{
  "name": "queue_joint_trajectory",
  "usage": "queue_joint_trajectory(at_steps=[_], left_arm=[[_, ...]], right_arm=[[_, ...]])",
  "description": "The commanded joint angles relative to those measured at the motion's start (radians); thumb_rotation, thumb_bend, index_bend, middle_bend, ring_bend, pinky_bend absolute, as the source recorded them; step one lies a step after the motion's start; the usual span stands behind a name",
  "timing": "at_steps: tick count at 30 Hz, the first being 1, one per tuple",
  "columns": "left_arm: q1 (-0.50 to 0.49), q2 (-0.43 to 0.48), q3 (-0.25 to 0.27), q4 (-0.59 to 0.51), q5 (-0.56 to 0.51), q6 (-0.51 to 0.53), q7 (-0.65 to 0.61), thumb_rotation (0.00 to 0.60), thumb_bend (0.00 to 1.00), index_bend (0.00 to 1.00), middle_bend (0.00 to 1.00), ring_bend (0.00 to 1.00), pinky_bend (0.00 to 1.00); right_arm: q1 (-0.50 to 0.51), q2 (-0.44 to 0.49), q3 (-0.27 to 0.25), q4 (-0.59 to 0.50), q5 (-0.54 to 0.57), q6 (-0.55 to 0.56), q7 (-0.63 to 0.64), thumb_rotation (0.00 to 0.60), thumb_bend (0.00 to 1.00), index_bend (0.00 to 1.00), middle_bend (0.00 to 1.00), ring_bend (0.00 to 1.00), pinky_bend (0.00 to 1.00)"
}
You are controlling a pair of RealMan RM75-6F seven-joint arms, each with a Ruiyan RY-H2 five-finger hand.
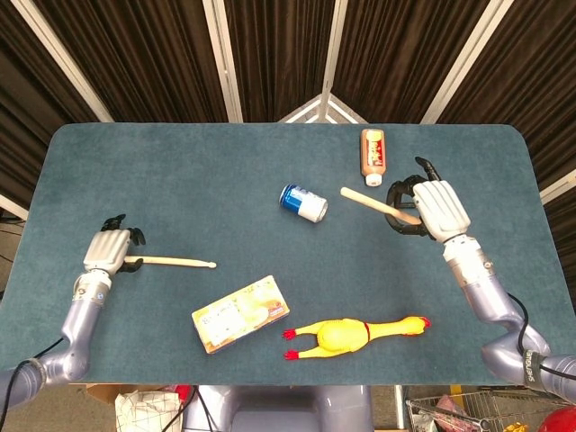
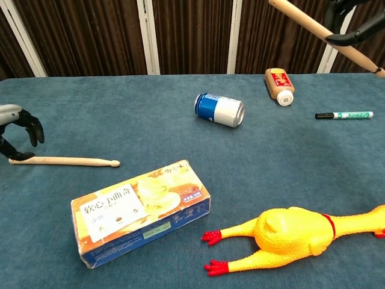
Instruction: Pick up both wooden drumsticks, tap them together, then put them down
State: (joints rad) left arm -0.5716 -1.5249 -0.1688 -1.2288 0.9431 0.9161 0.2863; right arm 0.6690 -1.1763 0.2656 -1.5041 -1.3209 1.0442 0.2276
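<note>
Drumstick one [image 1: 379,205] is clamped in the right robot hand [image 1: 436,209], lifted off the table [image 1: 180,180] at about 2 o'clock. Drumstick two [image 1: 175,262] lies flat at 9 o'clock; the left robot hand [image 1: 107,249], fingers apart, arches over its butt end.

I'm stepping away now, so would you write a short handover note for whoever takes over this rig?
Right hand: holds one wooden drumstick raised above the table, near the blue can.
Left hand: fingers spread over the butt end of the second drumstick, which lies flat on the table; not gripped yet.
Done: first stick picked up.
Left: grasp and lift the second stick, tap the two together, set both down.
</note>
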Motion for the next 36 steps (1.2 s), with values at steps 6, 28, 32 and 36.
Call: queue_joint_trajectory(at_steps=[6, 28, 32, 36], left_arm=[[-0.020, -0.019, 0.004, -0.018, 0.029, 0.000, 0.010, 0.600, 0.44, 0.45, 0.42, 0.02, 0.00], [-0.069, 0.030, 0.049, -0.134, -0.106, -0.026, 0.209, 0.600, 0.44, 0.46, 0.44, 0.02, 0.00], [-0.078, 0.016, 0.061, -0.126, -0.111, -0.012, 0.243, 0.600, 0.44, 0.48, 0.47, 0.02, 0.00], [-0.083, 0.005, 0.064, -0.126, -0.118, 0.001, 0.262, 0.600, 0.44, 0.49, 0.49, 0.03, 0.00]], right_arm=[[-0.005, 0.003, 0.000, -0.002, 0.011, 0.000, -0.011, 0.600, 0.48, 0.66, 0.64, 0.38, 0.00], [-0.021, -0.004, -0.007, 0.038, 0.029, -0.008, -0.007, 0.600, 0.48, 0.66, 0.64, 0.38, 0.01], [-0.025, -0.005, -0.006, 0.042, 0.028, -0.002, -0.004, 0.600, 0.49, 0.66, 0.64, 0.38, 0.01], [-0.028, -0.006, -0.006, 0.048, 0.026, 0.001, -0.001, 0.600, 0.50, 0.66, 0.64, 0.38, 0.01]])
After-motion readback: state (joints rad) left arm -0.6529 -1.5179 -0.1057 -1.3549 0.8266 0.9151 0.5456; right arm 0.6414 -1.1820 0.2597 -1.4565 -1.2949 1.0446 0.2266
